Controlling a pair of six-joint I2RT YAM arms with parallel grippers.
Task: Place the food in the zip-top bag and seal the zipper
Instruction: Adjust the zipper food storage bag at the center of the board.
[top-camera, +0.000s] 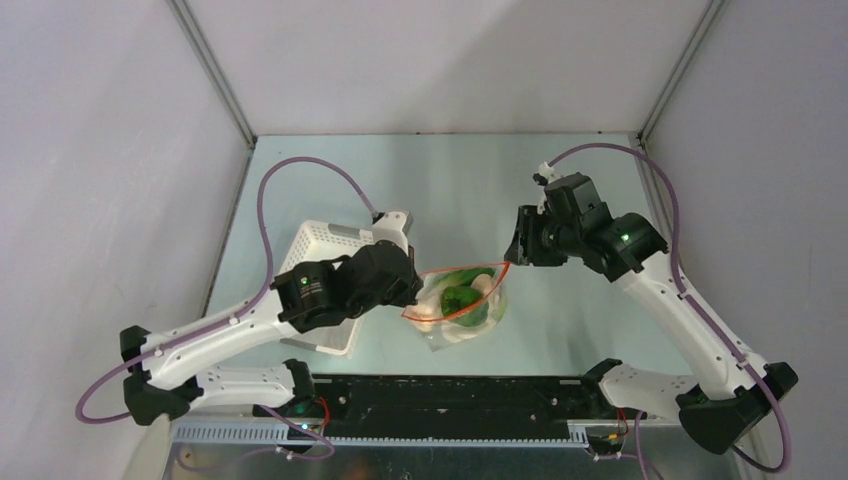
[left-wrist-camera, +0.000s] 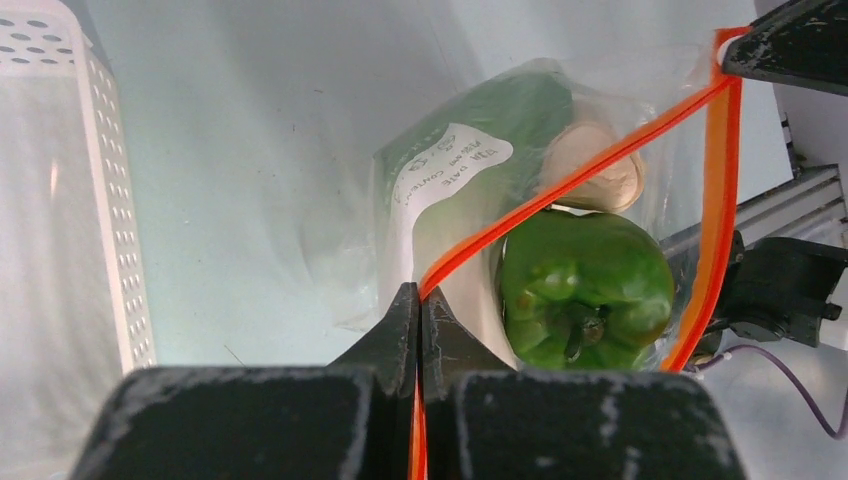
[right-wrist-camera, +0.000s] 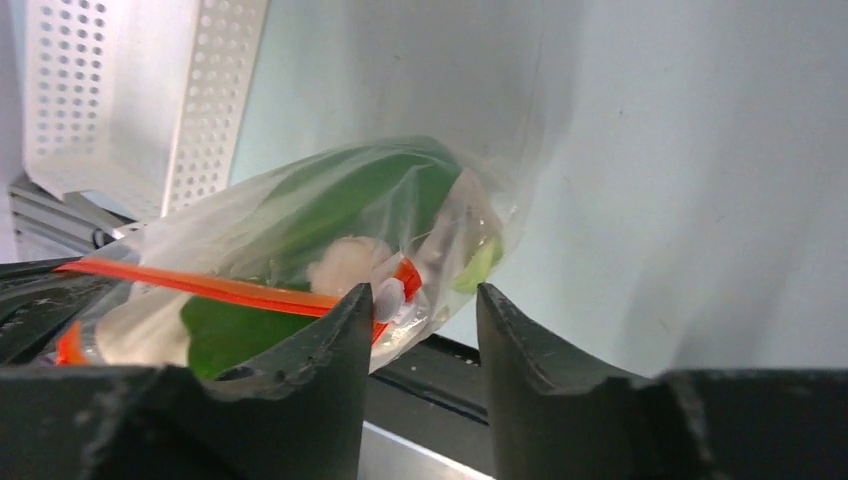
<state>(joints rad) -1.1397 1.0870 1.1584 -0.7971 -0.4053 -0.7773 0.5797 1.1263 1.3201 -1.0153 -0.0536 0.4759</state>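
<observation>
The zip-top bag (top-camera: 452, 335) hangs just above the table between both arms, its mouth partly spread. Inside it lies the food: a green pepper (left-wrist-camera: 585, 285), a white mushroom-like piece (left-wrist-camera: 600, 165) and more green leaves (right-wrist-camera: 350, 195). My left gripper (top-camera: 418, 292) is shut on the left end of the red-orange zipper (left-wrist-camera: 560, 185), the strip pinched between its fingertips (left-wrist-camera: 400, 320). My right gripper (right-wrist-camera: 425, 305) stands open at the bag's right end. The zipper's white end (right-wrist-camera: 388, 297) lies against the inner face of the left-hand finger in the right wrist view; nothing is clamped.
A white perforated basket (top-camera: 322, 243) stands on the table left of the bag, partly under my left arm. A black rail (top-camera: 450, 392) runs along the near table edge. Grey walls close the left, right and back sides.
</observation>
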